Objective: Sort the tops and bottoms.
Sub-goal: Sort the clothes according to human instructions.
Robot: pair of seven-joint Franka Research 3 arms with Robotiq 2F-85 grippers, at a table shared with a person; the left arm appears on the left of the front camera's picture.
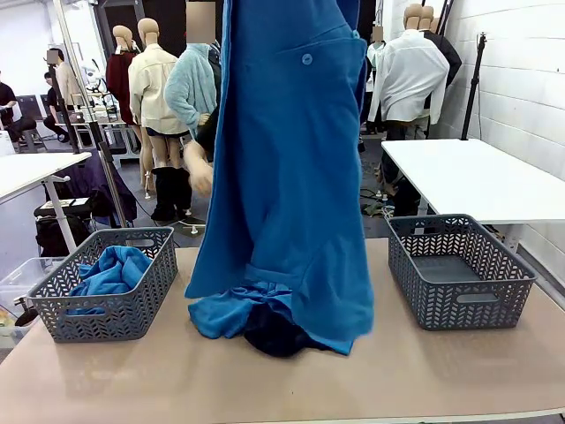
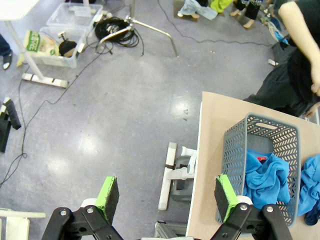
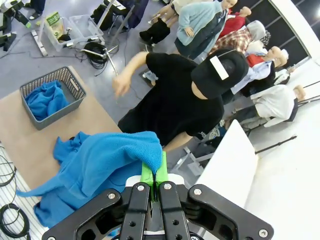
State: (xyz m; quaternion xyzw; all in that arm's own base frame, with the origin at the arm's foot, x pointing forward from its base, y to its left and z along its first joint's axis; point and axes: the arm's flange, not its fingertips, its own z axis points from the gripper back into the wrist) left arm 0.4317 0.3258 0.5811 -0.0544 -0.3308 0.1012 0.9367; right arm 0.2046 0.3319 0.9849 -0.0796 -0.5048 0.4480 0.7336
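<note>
A big blue top [image 1: 291, 159] hangs upright over the middle of the table, and its lower hem rests on the tabletop. In the right wrist view my right gripper [image 3: 154, 172] is shut on a fold of this top [image 3: 105, 165], high above the table. The dark navy bottoms [image 1: 274, 336] lie under the hem, beside bunched blue fabric [image 1: 221, 314]. Another blue top [image 1: 110, 269] lies in the left grey basket [image 1: 115, 318]. My left gripper [image 2: 166, 196] is open and holds nothing. It hovers beyond the table's left edge, next to that basket [image 2: 235, 150] and its top [image 2: 265, 175].
The right grey basket [image 1: 459, 305] holds nothing. A person in a black t-shirt stands at the far side behind the hanging top, one hand [image 1: 199, 177] raised. A white table [image 1: 477, 177] stands behind on the right. Cables and bins lie on the floor [image 2: 100, 100] left of the table.
</note>
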